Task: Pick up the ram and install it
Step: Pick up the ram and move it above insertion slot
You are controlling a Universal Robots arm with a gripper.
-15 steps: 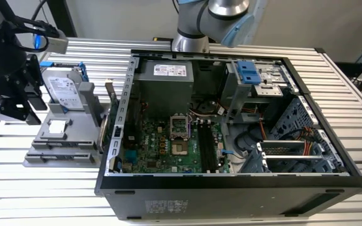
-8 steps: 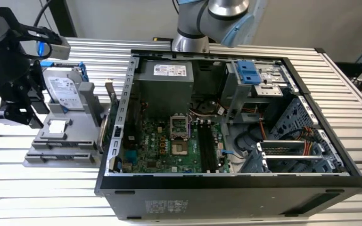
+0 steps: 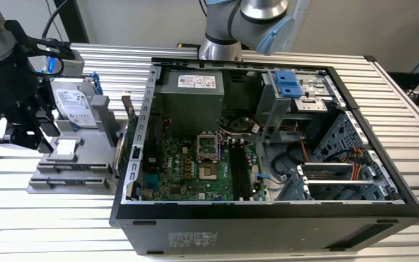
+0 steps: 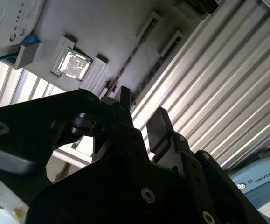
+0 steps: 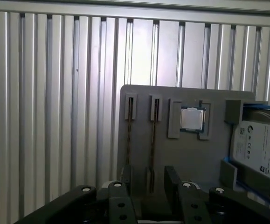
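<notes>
Dark ram [image 5: 152,135] slotted in grey fixture [image 5: 195,158] | hand [image 5: 148,171] released, empty, lined up over it

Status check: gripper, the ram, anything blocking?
Gripper open, empty, poised over grey holder. Ram on edge in its holder slot, not gripped. Second stick alongside; nothing between fingers and ram.

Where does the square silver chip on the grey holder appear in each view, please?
Exterior view: the silver chip lies on the grey holder at the exterior view's left.
Second wrist view: the chip sits near the hard drive.
First wrist view: the chip sits between the ram sticks and the hard drive.
Shared landmark: the hard drive in its blue frame.
</notes>
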